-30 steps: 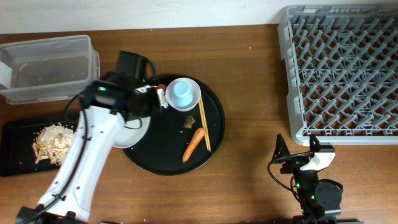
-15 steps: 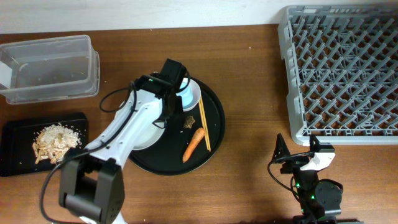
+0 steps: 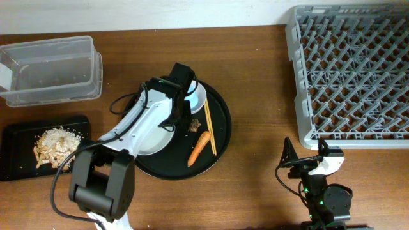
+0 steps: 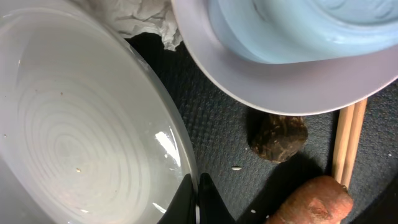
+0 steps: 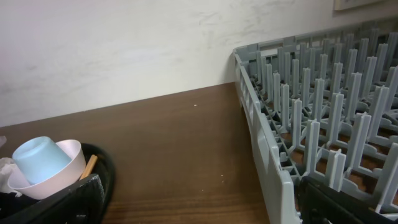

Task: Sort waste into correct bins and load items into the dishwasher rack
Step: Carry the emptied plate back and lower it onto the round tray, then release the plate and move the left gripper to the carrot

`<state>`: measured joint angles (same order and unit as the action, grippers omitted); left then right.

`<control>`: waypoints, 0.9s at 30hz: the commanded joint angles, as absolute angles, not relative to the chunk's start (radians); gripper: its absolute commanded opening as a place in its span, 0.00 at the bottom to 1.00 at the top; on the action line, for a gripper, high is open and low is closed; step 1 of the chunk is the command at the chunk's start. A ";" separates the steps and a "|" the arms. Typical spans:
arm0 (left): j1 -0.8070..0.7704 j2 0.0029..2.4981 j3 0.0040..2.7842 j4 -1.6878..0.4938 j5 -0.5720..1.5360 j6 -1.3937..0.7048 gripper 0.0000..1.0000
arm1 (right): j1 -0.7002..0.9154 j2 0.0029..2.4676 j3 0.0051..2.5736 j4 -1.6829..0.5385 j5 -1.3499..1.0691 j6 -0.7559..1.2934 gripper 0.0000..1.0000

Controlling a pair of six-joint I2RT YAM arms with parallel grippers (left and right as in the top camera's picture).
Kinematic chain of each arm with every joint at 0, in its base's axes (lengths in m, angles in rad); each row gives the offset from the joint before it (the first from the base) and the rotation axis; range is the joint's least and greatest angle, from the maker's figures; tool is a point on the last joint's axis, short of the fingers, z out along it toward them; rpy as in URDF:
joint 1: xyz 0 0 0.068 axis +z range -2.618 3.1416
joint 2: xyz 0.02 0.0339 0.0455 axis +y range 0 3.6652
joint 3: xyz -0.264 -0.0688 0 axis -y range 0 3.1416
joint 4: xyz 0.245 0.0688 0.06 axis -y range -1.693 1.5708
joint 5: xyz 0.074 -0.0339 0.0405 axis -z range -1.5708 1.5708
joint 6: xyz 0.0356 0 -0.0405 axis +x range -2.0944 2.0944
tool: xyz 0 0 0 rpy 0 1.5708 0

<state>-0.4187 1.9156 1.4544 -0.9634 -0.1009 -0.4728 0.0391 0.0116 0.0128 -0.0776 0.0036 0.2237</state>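
On the round black tray (image 3: 167,167) at the middle of the bench (image 3: 255,64), the white plate (image 3: 148,137) lies on the left half, wiped nearly clean apart from a few pale specks. The left gripper (image 4: 196,199) hangs at the plate's right rim with its tips pressed together. The wrist view is too close to show whether they pinch the rim or only touch it.

Just beyond the plate sits the white bowl (image 4: 273,87), with the light-blue cup (image 4: 298,25) resting inside it. A crumpled tissue (image 4: 146,18) is wedged between plate and bowl. A dark scrap (image 4: 280,137) lies on the tray below the bowl. The wooden chopsticks (image 3: 209,128) lie side by side to its right, and the carrot (image 3: 199,148) lies slanted near their lower end.

At the bench's far left, the clear tub (image 3: 51,67) stands behind the shallow black bin (image 3: 16,156), which holds a heap of rice-like crumbs (image 3: 56,145). The grey dishwasher rack (image 3: 348,70) fills the right rear corner, its pegs upright. In front of the rack the right gripper (image 3: 305,160) waits low over the bench, fingers spread wide with nothing between them.
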 commanded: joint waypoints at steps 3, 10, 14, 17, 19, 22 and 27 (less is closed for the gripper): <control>-0.420 1.926 1.452 -0.954 -0.056 -0.485 0.02 | 0.044 0.004 0.006 -0.082 0.012 0.214 0.98; -0.423 1.926 1.452 -0.960 -0.056 -0.485 0.09 | 0.044 0.004 0.006 -0.082 0.012 0.214 0.98; -0.423 1.926 1.452 -0.980 -0.056 -0.485 0.09 | 0.044 0.004 0.006 -0.082 0.012 0.214 0.98; -0.423 1.926 1.452 -0.997 -0.056 -0.485 0.09 | 0.044 0.004 0.006 -0.082 0.012 0.214 0.98; -0.423 1.926 1.454 -1.010 -0.056 -0.485 0.09 | 0.044 0.004 0.006 -0.082 0.012 0.214 0.98; -0.423 1.924 1.487 -1.037 -0.060 -0.476 0.08 | 0.044 0.004 0.006 -0.082 0.012 0.214 0.98; -0.423 1.911 1.610 -1.102 -0.111 -0.474 0.09 | 0.044 0.004 0.006 -0.082 0.012 0.214 0.99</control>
